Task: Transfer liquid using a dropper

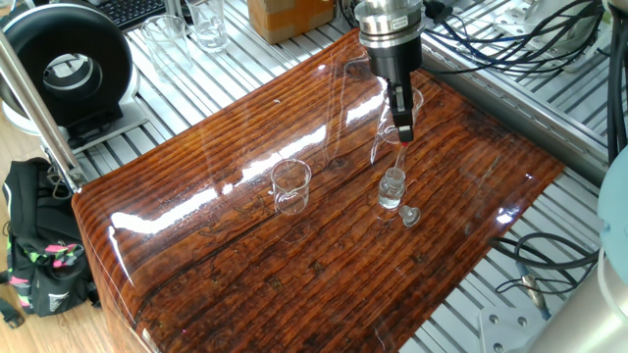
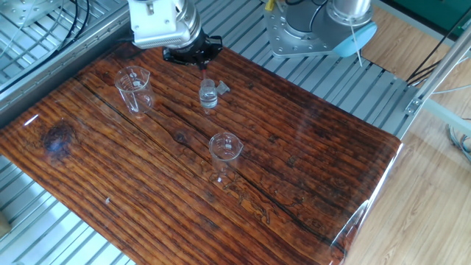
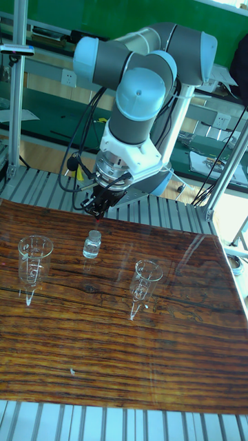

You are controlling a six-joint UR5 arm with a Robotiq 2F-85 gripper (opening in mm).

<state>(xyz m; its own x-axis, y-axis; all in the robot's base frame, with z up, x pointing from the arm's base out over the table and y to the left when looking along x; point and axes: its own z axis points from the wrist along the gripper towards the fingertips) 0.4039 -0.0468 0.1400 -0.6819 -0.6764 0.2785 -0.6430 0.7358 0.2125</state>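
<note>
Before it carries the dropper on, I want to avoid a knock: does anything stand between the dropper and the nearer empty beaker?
Nothing visible does. The gripper holds the dropper over the small bottle; bare table lies between it and the beaker. The stopper sits on the other side.

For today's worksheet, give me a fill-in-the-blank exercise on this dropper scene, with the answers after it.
1. The end effector grips the dropper at its ___ bulb.
2. The dropper hangs over the small open bottle, whose stopper lies on the ___ beside it.
3. Besides the bottle, ___ clear glass beakers stand on the wooden tabletop.

Missing words: red; table; two
</note>
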